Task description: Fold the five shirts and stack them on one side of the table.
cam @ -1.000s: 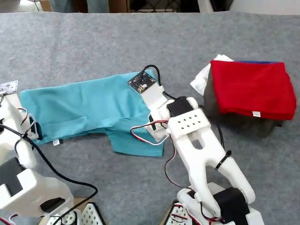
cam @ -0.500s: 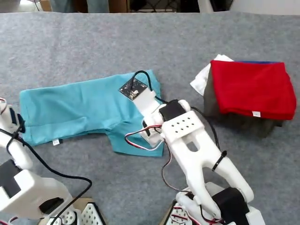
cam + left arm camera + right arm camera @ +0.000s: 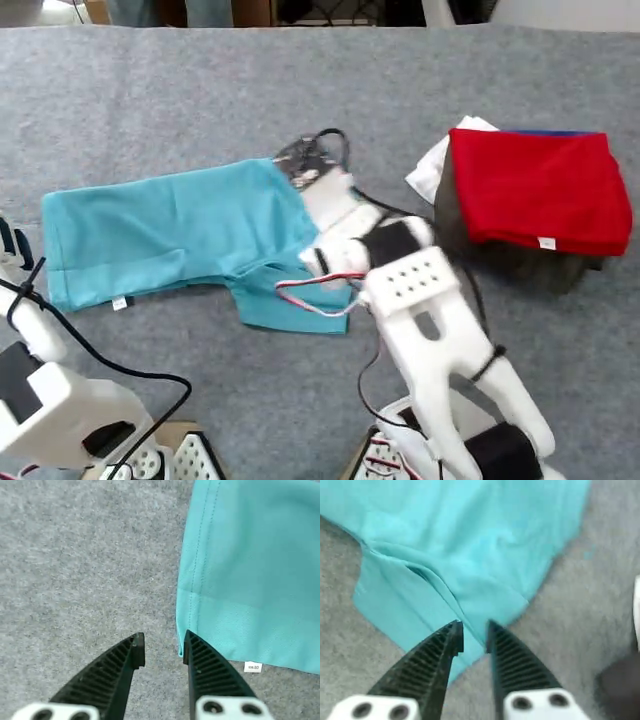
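Grey felt covers the table (image 3: pixel 140 90), and in the high view the teal shirt (image 3: pixel 170 235) lies stretched across its left half, folded lengthwise, with 1 sleeve sticking out toward my bases. At the right side sits the stack of folded shirts (image 3: pixel 500 262), a red shirt (image 3: pixel 540 190) on top, well apart from the teal one. My right arm (image 3: pixel 425 300) hangs over the teal shirt's right end, and my left arm (image 3: pixel 40 390) stands at the near left corner, just beside the shirt's left edge. From my left wrist, my left pincer (image 3: pixel 160 647) is released, its 2 fingers parted over bare felt right at the shirt's hem corner, gripping nothing; a small white tag (image 3: pixel 253 667) shows on the hem nearby. From my right wrist, my right pincer (image 3: pixel 474 630) hovers above the sleeve's edge, its fingers a narrow gap apart with no cloth pinched between them.
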